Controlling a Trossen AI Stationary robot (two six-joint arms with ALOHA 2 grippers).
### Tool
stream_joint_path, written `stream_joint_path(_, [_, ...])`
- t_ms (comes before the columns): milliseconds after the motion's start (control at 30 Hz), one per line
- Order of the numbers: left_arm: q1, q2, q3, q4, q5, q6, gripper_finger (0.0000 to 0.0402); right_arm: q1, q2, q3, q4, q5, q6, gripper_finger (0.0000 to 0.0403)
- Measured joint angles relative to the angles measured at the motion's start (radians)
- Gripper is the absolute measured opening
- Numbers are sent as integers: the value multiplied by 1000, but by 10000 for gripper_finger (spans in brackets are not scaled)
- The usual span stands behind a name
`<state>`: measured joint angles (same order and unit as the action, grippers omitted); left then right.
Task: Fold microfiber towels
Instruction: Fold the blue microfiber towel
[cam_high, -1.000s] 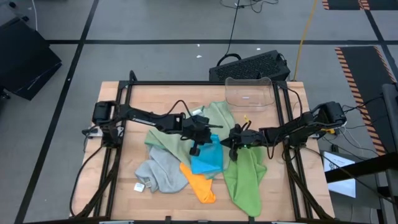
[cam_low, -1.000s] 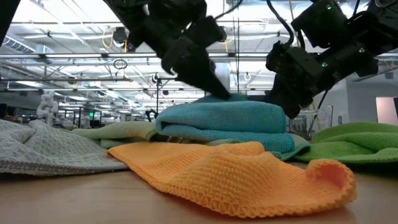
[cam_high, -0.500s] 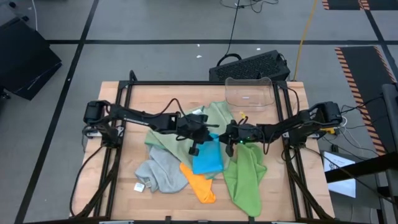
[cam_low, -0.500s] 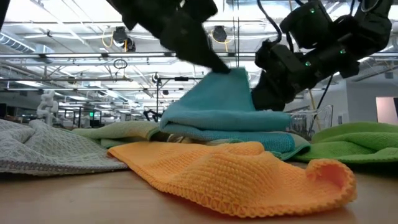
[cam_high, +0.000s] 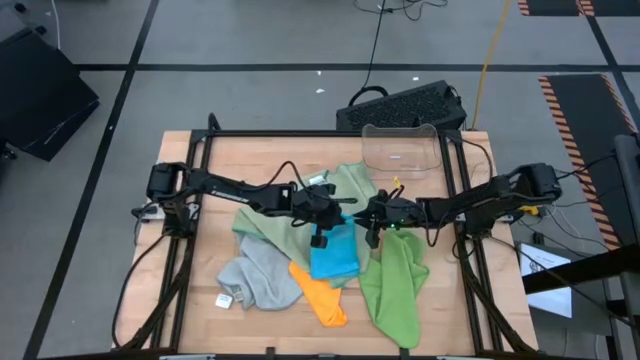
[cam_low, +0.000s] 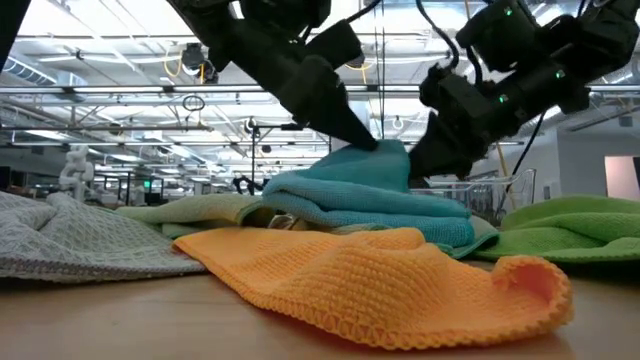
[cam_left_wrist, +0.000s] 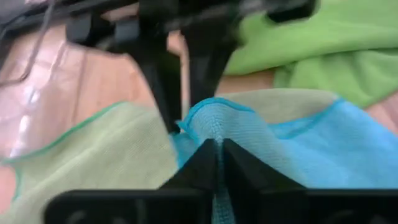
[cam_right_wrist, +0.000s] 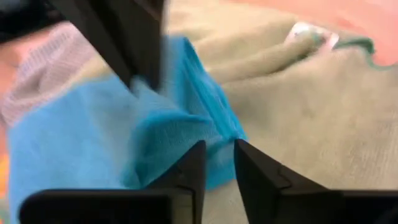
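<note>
**A:** What lies under you?

**B:** The wooden table (cam_high: 215, 170), with the towels heaped in its middle. The lime green towel (cam_high: 395, 290) is on my right side toward the near edge. The sage green towel (cam_high: 262, 228) lies at the back of the heap, the grey towel (cam_high: 255, 275) on my left, and the orange towel (cam_high: 322, 295) in front. The blue towel (cam_high: 333, 255) sits folded at the centre, on top of the sage one.

**A:** And your grippers?

**B:** They are both at the blue towel's far end, facing each other, and a ridge of cloth stands up between them. My left gripper (cam_high: 321, 238) has its fingers (cam_left_wrist: 199, 168) pressed almost together, pinching the blue edge at their tips. My right gripper (cam_high: 372, 236) has its fingers (cam_right_wrist: 255, 168) a little apart, their tips against the blue fold.

**A:** Is there room to move?

**B:** There is bare wood behind the heap on my left side. A clear bin (cam_high: 400, 150) stands at the back edge. The lime towel's corner reaches the near edge.
</note>
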<state>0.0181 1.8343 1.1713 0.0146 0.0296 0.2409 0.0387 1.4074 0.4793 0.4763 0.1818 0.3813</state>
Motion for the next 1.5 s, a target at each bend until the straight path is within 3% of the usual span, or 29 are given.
stream_joint_path(167, [-9,-21,0,-16,-58,-39,130,21,-84,-1,-141,0,15,104])
stream_joint_path(333, [-43,-89,1,-69,-72,-53,178,68,-126,-1,-175,0,15,102])
stream_joint_path(567, [-177,-169,2,-215,-91,-160,188,187,-100,-1,-160,33,53,100])
stream_joint_path(800, [-375,-101,-2,-289,-286,-220,189,321,25,-1,-34,69,-2,101])
stream_joint_path(1000, [-479,-29,0,-295,-379,-221,202,427,155,21,83,200,-54,136])
stream_joint_path(1167, [-557,44,2,-251,-541,-113,250,474,218,60,99,215,-73,180])
stream_joint_path(1300, [-591,99,0,-207,-705,4,279,495,261,74,109,250,-72,189])
stream_joint_path(1500, [-579,168,-1,-175,-720,111,258,500,271,74,122,268,-60,186])
